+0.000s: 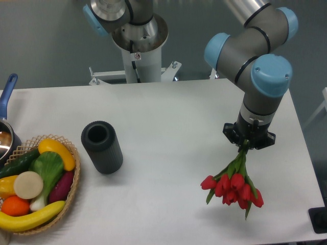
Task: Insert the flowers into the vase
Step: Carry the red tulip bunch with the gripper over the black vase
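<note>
The flowers [232, 188] are a bunch of red tulip buds with green stems, hanging buds-down at the right of the table. My gripper [246, 145] is shut on the stems near their cut end and holds the bunch up, the buds low over the table top. The vase [101, 146] is a dark ribbed cylinder standing upright at the left middle of the table, its round mouth open and empty. The vase is well to the left of the gripper and the flowers.
A wicker basket [71, 186] of vegetables sits at the front left, close to the vase. A blue-handled pot [7, 97] is at the left edge. The arm's base [138, 41] stands at the back. A black object [319, 219] lies at the front right corner.
</note>
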